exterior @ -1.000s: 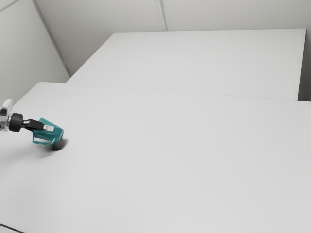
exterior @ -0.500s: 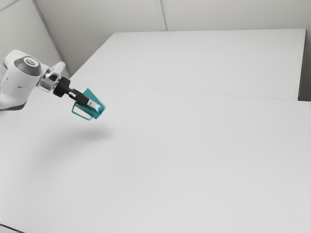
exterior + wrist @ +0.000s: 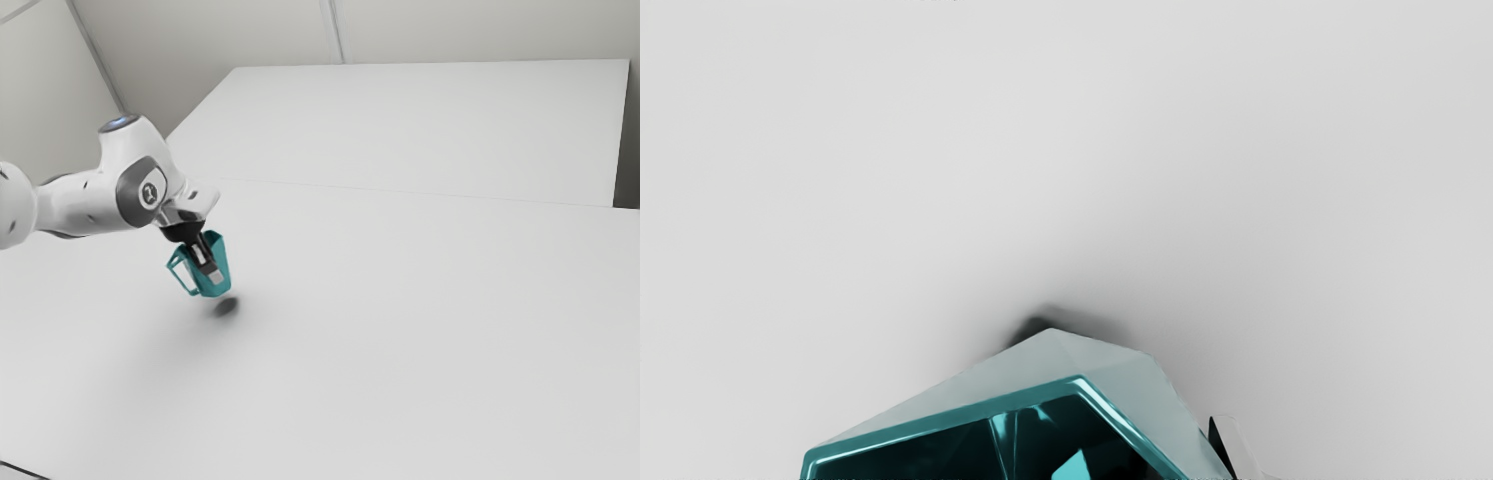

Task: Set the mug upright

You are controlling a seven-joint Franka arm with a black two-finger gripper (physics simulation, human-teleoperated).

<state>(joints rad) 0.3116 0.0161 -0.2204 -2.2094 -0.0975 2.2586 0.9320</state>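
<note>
White tabletop lies below the raised, slightly tilted teal mug toward nine o'clock in the exterior view, the gripper clamped on its walls; in the wrist view, its glossy rim suggests stiff, slippery sides, best pinched across.

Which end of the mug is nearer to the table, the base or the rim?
The base: it points down toward the table, whereas the rim is uppermost.

White arm shell, dark grey joint ring, round marking, black fingers.
</note>
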